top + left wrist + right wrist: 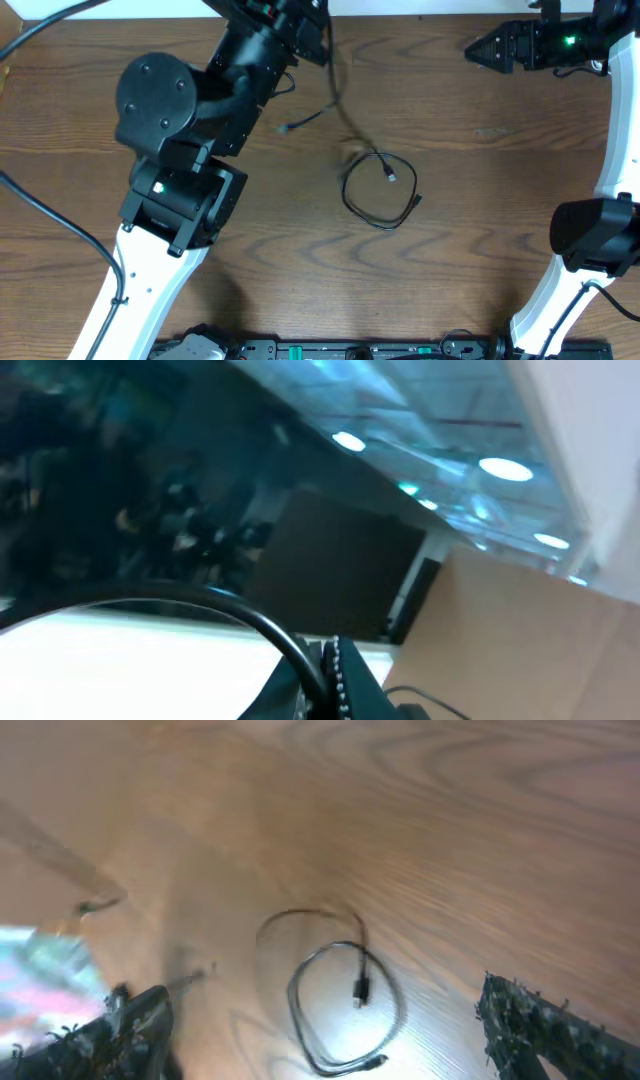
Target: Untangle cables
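A thin black cable lies in a loose loop on the wooden table, its small plug inside the loop. In the right wrist view the same loop shows on the table between my fingers. Another black cable hangs blurred from my left gripper near the table's far edge, with a plug end by the arm. The left wrist view shows my left gripper shut on this black cable. My right gripper is raised at the far right, and its fingers stand wide open around nothing.
The bulky left arm covers the left middle of the table. The right arm's base stands at the bottom edge, right of the middle. A thick black robot cable runs along the left side.
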Robot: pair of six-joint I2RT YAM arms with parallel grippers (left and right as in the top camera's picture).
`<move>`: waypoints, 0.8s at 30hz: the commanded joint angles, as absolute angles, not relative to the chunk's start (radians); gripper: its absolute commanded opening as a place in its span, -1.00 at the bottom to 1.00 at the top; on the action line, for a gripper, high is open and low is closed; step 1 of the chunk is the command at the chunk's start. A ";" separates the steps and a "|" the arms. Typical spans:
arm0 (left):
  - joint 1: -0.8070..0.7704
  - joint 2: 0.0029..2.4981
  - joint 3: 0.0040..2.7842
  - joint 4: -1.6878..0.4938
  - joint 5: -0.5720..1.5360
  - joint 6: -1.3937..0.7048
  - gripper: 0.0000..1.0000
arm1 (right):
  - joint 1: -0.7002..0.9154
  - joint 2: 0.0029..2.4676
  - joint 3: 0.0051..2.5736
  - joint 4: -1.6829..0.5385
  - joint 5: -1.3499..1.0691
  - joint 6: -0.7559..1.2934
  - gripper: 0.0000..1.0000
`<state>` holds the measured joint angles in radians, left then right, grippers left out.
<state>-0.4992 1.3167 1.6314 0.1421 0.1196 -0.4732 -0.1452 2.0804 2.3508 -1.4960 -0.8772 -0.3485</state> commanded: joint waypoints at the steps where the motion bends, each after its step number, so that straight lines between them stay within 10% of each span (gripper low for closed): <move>1: -0.494 1.340 1.642 0.077 0.062 -0.606 -0.85 | -0.117 2.083 2.350 -1.513 -1.023 -0.474 0.89; 24: -0.494 1.361 1.642 -0.269 0.067 -0.825 -0.85 | 0.147 2.082 2.349 -1.431 -1.562 -0.788 0.77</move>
